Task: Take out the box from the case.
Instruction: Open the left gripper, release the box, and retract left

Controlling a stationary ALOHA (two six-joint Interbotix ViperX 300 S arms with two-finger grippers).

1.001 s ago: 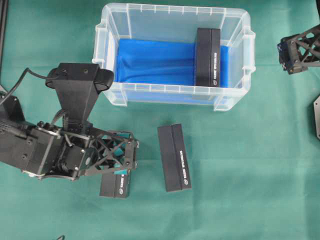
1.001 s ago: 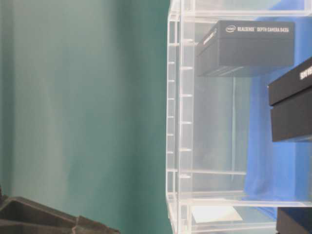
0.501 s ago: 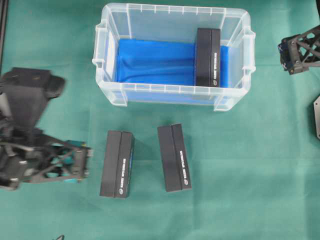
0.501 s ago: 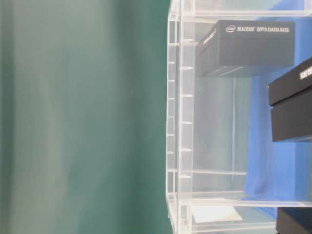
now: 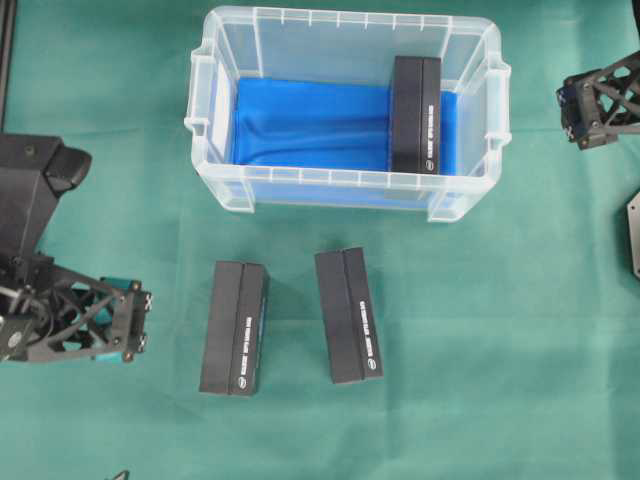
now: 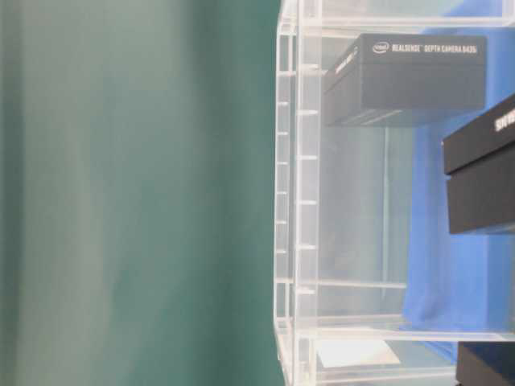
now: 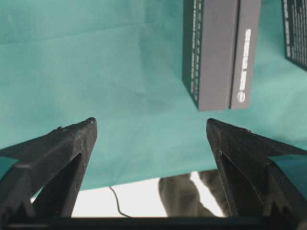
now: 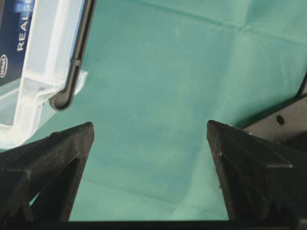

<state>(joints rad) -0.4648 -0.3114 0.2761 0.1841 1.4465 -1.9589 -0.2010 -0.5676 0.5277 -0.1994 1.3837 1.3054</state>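
One "REALSENSE DEPTH CAMERA" box (image 6: 406,79)

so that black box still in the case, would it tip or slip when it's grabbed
Probably stiff: the black box has crisp straight edges, like rigid card. It stands on a narrow edge against the case wall, so a sideways nudge could topple it onto the blue lining. Its smooth matte faces might slip a little in hard jaws.

The case (image 5: 470,60) is clear, glossy plastic; the boxes (image 5: 234,328) look matt black card on creased green cloth (image 5: 480,330).
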